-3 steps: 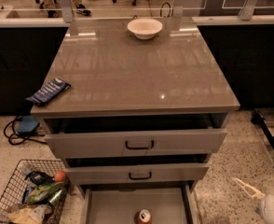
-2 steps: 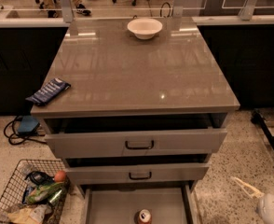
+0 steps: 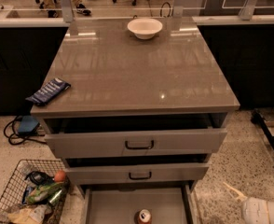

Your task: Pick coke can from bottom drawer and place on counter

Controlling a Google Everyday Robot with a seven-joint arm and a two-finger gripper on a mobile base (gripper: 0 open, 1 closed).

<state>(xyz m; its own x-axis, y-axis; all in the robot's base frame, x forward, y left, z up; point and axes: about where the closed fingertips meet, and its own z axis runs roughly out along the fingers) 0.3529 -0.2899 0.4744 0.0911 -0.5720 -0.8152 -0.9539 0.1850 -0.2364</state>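
The counter (image 3: 141, 73) is carrying a white bowl (image 3: 145, 28) at its 12 o'clock edge and a dark blue packet (image 3: 48, 91) lying at the 8 o'clock rim. The gripper (image 3: 234, 192) is hanging beyond the 5 o'clock corner, over the speckled floor (image 3: 249, 148).

coke can (image 3: 143, 216) standing in bottom drawer (image 3: 111, 209), bowl (image 3: 145, 28) at far edge of counter (image 3: 141, 73), packet (image 3: 48, 91) on its left edge, gripper (image 3: 234, 192) low right of drawer

coke can (image 3: 143, 216) red, silver top | counter (image 3: 141, 76) glossy grey-brown | bottom drawer (image 3: 111, 210) grey | end effector (image 3: 235, 192) white, lower right
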